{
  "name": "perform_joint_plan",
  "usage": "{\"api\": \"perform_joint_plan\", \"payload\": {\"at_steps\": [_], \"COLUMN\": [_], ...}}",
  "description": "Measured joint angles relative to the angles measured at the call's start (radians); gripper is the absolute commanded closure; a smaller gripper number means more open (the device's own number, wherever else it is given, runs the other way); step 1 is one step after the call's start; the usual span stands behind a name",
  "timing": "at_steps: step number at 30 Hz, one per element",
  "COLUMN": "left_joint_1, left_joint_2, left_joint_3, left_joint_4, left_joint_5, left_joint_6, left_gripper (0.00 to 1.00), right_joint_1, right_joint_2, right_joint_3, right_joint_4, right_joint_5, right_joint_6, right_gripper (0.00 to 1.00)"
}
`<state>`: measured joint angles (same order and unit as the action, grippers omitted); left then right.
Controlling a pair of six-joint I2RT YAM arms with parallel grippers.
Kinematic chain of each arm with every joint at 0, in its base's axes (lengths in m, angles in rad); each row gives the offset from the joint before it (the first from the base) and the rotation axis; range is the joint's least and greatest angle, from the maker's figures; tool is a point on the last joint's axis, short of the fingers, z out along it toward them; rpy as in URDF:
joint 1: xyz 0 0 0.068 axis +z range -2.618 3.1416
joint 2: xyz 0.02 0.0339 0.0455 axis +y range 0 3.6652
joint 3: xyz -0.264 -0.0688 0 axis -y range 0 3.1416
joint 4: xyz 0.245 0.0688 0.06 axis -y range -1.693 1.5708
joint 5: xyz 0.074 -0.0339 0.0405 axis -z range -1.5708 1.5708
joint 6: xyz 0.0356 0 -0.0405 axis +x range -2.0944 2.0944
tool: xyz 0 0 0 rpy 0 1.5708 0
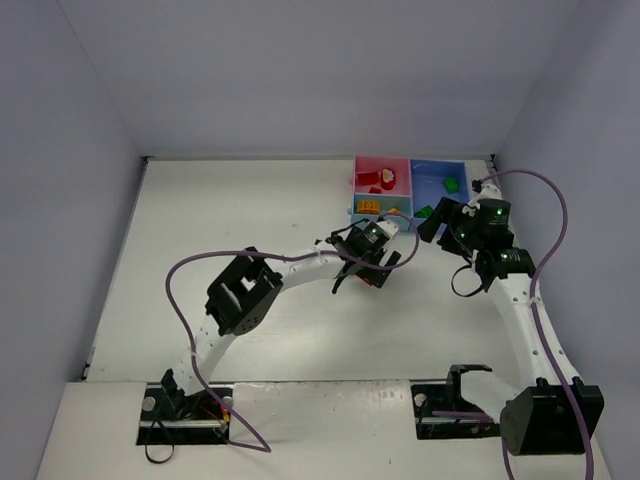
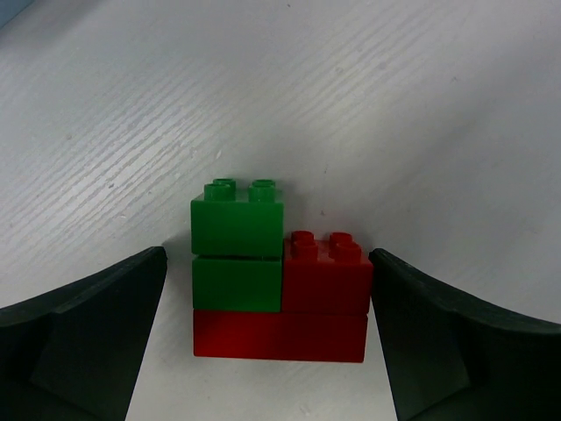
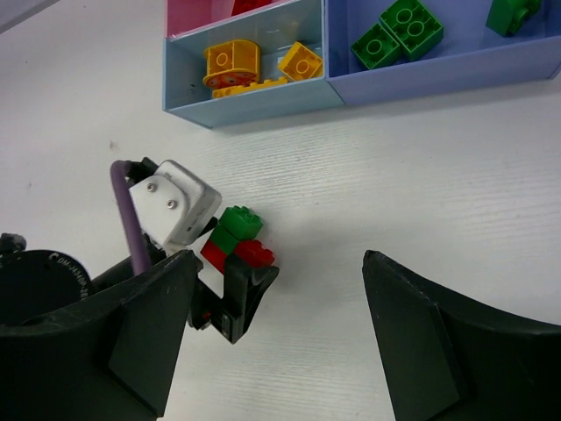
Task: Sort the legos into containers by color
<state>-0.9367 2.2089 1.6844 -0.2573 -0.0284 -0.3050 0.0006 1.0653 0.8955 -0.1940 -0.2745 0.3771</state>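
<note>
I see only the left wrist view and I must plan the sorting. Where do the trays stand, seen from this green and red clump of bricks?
Observer: The three joined trays stand just beyond the green and red clump, against the far edge of the table.
Operator: Which tray takes the green ones?
Observer: Green bricks lie in the larger blue tray.
Operator: Is the right end effector in my way?
Observer: The right end effector hangs open and empty to the right of the clump, near the trays.
</note>
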Motion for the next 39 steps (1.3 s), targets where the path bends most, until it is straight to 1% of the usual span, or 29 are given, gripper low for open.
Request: {"api": "perform_joint_plan", "payload": {"at_steps": [4,5,7,8,10,11,14,15,17,22,26,29,34,39], "left_joint_1": [0.000,0.000,0.000,0.000,0.000,0.000,0.000,0.000,0.001,0.010,0.040,0.060,0.064,0.064], "left_joint_2": [0.019,0.019,0.018,0.014,-0.007,-0.026,-0.108,-0.140,-0.206,-0.431,-0.615,-0.704,-0.801,-0.833], "left_joint_3": [0.017,0.017,0.016,0.006,-0.029,-0.063,-0.186,-0.229,-0.315,-0.586,-0.764,-0.848,-0.971,-1.023], "left_joint_4": [0.000,0.000,0.001,0.009,0.031,0.042,0.070,0.077,0.102,0.310,0.498,0.628,0.788,0.859], "left_joint_5": [-0.014,-0.014,-0.013,-0.013,-0.013,-0.013,-0.013,-0.014,-0.017,-0.016,0.016,0.057,0.140,0.182], "left_joint_6": [0.014,0.015,0.015,0.018,0.021,0.029,0.051,0.064,0.095,0.207,0.316,0.384,0.497,0.550], "left_gripper": [0.12,0.18,0.27,0.39,0.50,0.60,0.75,0.88,1.00,1.00,1.00,1.00,1.00,1.00], "right_joint_1": [0.000,0.000,0.000,0.000,0.000,0.000,0.000,0.000,0.000,0.000,0.045,0.118,0.224,0.269], "right_joint_2": [-0.008,-0.009,-0.009,-0.009,-0.009,-0.009,-0.008,-0.007,0.000,0.069,0.131,0.173,0.238,0.284], "right_joint_3": [-0.006,-0.006,-0.006,-0.006,-0.006,-0.006,-0.005,-0.005,-0.002,0.039,0.077,0.123,0.195,0.222], "right_joint_4": [-0.012,-0.014,-0.017,-0.019,-0.021,-0.021,-0.021,-0.021,-0.023,-0.026,-0.026,-0.026,-0.010,0.003], "right_joint_5": [-0.002,-0.002,-0.003,-0.003,-0.005,-0.005,-0.014,-0.020,-0.041,-0.170,-0.268,-0.348,-0.455,-0.513], "right_joint_6": [-0.004,-0.006,-0.009,-0.011,-0.013,-0.015,-0.021,-0.023,-0.027,-0.028,-0.024,-0.026,-0.030,-0.039], "right_gripper": [0.27,0.27,0.27,0.27,0.27,0.27,0.27,0.27,0.27,0.29,0.32,0.33,0.33,0.31]}}
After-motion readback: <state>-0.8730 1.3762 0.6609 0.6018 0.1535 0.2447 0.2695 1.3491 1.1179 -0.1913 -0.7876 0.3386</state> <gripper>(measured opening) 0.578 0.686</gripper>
